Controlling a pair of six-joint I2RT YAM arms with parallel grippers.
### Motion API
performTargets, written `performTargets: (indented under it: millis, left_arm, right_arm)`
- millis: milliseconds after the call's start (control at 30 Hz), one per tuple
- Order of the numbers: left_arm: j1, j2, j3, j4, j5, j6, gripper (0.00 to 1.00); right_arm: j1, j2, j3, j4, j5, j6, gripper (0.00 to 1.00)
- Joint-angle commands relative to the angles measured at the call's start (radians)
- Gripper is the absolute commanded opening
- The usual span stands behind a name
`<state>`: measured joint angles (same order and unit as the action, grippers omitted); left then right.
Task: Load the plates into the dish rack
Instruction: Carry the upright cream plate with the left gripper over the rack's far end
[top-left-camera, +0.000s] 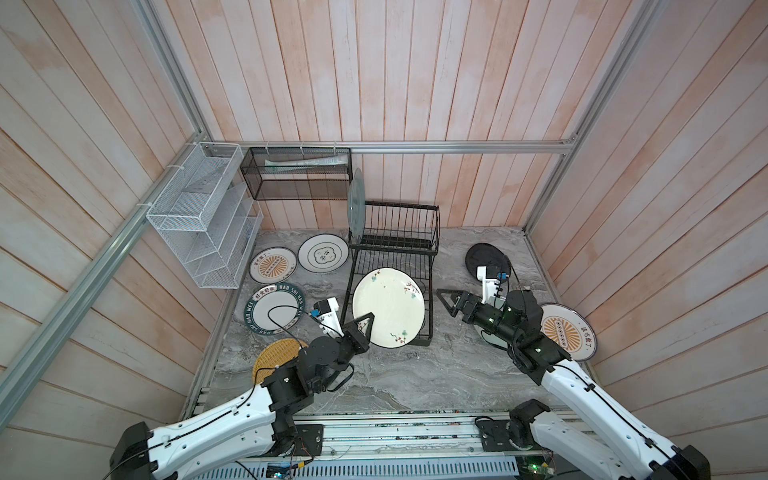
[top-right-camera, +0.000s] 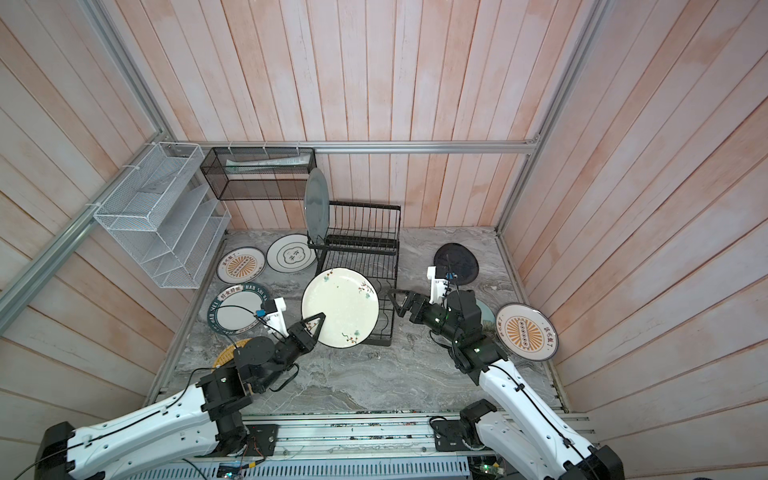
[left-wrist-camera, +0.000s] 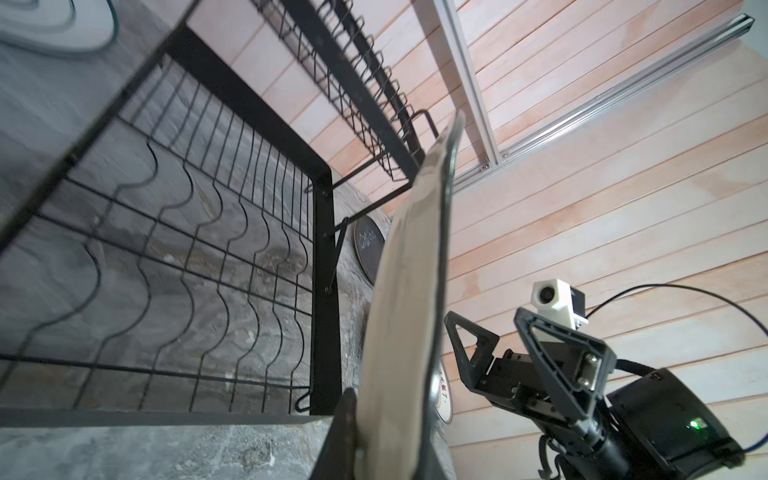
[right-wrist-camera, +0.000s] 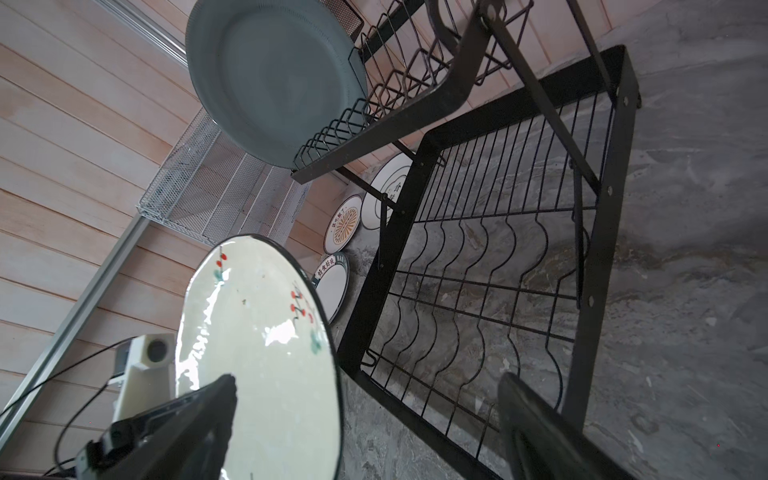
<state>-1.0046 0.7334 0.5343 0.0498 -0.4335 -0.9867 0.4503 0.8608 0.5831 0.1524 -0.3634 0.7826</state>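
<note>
Left claw (top-left-camera: 368, 322): clamped on cream plate (top-left-camera: 388, 305), dish rack (top-left-camera: 395, 249) just beyond;
Right claw (top-left-camera: 446, 301): apart;
Done: teal plate (top-left-camera: 356, 203) racked;
Left: other plates (top-left-camera: 273, 265) on tabletop (top-left-camera: 415, 374)

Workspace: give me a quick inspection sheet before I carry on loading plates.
Surface: grey marbled tabletop.
Job's things: cream floral plate held tilted, raised near the dish rack lower tier; teal plate upright in its upper tier; black plate, yellow plate and others lie flat.
Clutter: nothing seen.
Grippers: left gripper shut on the cream floral plate's rim; right gripper open, empty, beside the rack.
Cables: left wrist-camera cable loops over green-rimmed plate; right wrist-camera cable arcs free.
Surroundings: plank walls, aluminium frame, white mesh organizer, black mesh basket.
</note>
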Motion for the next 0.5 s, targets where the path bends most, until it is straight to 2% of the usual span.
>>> performTargets:
  millis: [0,167,300,467]
  left_arm:
    - [-0.004,-0.044,0.209,-0.171,-0.124,0.187,0.0]
    - [-0.004,0.102,0.524,-0.33,-0.209,0.383,0.0]
    - [-0.003,0.236,0.731,-0.311,-0.256,0.571,0.0]
    - [-0.003,0.418,0.958,-0.295,-0.353,0.764,0.0]
  right_arm:
    - [0.0,0.019,-0.031,0.1,0.004,-0.094,0.98]
    - [0.004,0.082,-0.086,0.212,-0.051,-0.118,0.98]
    - [0.019,0.109,-0.151,0.298,-0.072,-0.103,0.98]
    - [0.075,0.116,-0.195,0.36,-0.008,-0.143,0.98]
